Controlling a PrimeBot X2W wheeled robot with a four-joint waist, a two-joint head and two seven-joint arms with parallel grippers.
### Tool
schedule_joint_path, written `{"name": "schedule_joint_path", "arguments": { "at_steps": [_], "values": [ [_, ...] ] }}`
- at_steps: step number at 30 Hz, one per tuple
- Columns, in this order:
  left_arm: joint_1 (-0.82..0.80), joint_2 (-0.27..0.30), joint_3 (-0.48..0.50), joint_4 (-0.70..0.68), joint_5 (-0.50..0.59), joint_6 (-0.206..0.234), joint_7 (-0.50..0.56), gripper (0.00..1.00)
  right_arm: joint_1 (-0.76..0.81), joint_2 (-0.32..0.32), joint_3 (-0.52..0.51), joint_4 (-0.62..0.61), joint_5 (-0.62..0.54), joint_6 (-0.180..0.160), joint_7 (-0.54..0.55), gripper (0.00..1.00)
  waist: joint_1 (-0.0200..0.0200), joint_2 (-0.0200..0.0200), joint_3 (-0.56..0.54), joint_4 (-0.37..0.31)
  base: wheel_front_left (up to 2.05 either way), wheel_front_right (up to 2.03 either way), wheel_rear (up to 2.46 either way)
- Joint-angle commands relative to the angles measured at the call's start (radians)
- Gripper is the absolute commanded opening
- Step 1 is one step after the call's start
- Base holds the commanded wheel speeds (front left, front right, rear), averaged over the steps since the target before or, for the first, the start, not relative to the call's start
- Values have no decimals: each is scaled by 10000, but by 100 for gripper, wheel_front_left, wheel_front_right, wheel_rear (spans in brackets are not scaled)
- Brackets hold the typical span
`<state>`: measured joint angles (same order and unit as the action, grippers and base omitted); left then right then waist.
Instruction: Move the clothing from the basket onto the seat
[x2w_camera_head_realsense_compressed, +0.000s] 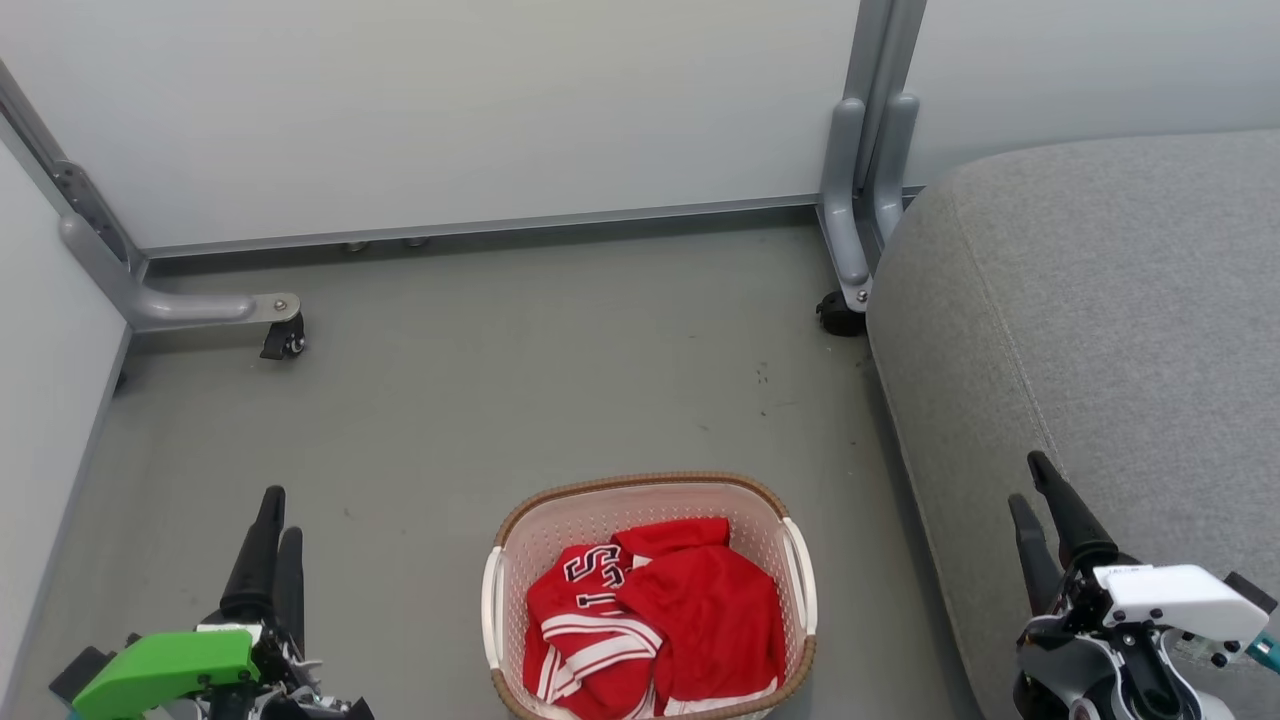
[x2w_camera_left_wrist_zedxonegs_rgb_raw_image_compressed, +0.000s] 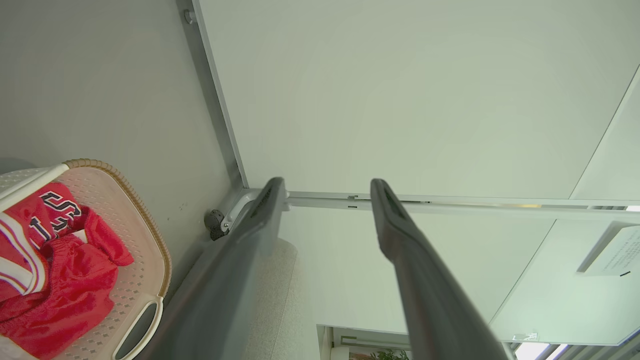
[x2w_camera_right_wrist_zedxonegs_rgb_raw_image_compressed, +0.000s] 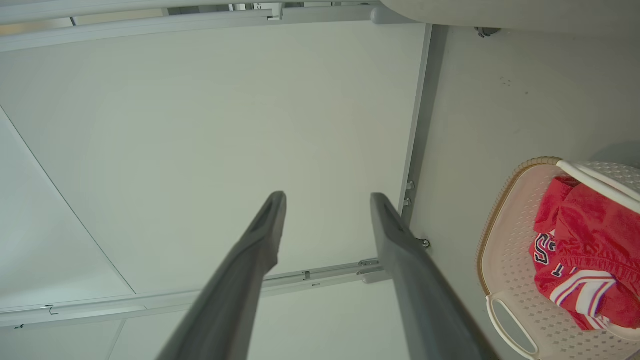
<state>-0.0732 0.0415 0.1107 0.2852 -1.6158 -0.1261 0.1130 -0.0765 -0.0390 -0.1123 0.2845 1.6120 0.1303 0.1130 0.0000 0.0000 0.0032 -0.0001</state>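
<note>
1. Head view: the basket (x2w_camera_head_realsense_compressed: 640, 484) stands on the grey floor (x2w_camera_head_realsense_compressed: 480, 400), low in the middle of the picture, between the two tools and well apart from both.
2. The clothing (x2w_camera_head_realsense_compressed: 690, 610) lies crumpled inside the basket. It is red with white stripes, and dark white-edged letters show on its left fold. All of it is within the brown rim.
3. The seat (x2w_camera_head_realsense_compressed: 1100, 300) takes up the right side, one rounded corner pointing toward the far panels. The basket is near its edge, with a strip of floor between them.
4. The left tool (x2w_camera_head_realsense_compressed: 281, 513) hangs at the lower left above the floor, with a green housing behind its dark fingers. In the left wrist view those fingers stand wide apart, with nothing between them.
5. The right tool (x2w_camera_head_realsense_compressed: 1027, 480) hangs at the lower right in front of the seat's grey fabric, with a white housing behind it. The right wrist view shows its fingers spread wide too, gripping nothing.
6. Both wrist views catch the basket off to one side, clothing inside and a white handle toward the camera.
7. Pale partition panels (x2w_camera_head_realsense_compressed: 450, 110) on grey frames with small black casters (x2w_camera_head_realsense_compressed: 283, 343) close off the far side and the left.
</note>
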Motion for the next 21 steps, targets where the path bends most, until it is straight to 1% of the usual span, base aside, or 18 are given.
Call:
{"name": "schedule_joint_path", "arguments": {
  "at_steps": [1,5,6,8,11,16,21],
  "values": [
    [-24,5,-46,-59,21,-1,-47,100,-22,-7,54,-65,-12,0,-43,100,0,0,3,0,0,0,0],
    [-26,30,-210,-163,238,-3,-214,100,-23,-34,257,-137,-159,0,-205,100,0,0,3,-1,0,0,0],
    [-17,33,-264,-255,715,-6,-369,100,-26,-65,408,-131,-514,1,-369,100,0,0,3,-1,0,0,0],
    [-13,30,-273,-294,895,-6,-413,100,-25,-65,419,-122,-668,1,-414,100,0,0,4,-2,0,0,0],
    [23,23,-301,-426,1511,-9,-551,100,-15,-62,451,-100,-1377,1,-551,100,0,0,5,-1,0,0,0],
    [97,25,-350,-732,2495,12,-784,100,49,-38,473,-331,-2932,1,-785,100,0,0,11,4,0,0,0],
    [114,31,-574,-1045,3862,140,-1005,100,115,-40,716,-578,-4273,1,-1009,100,0,0,16,7,0,0,0]
  ]
}}
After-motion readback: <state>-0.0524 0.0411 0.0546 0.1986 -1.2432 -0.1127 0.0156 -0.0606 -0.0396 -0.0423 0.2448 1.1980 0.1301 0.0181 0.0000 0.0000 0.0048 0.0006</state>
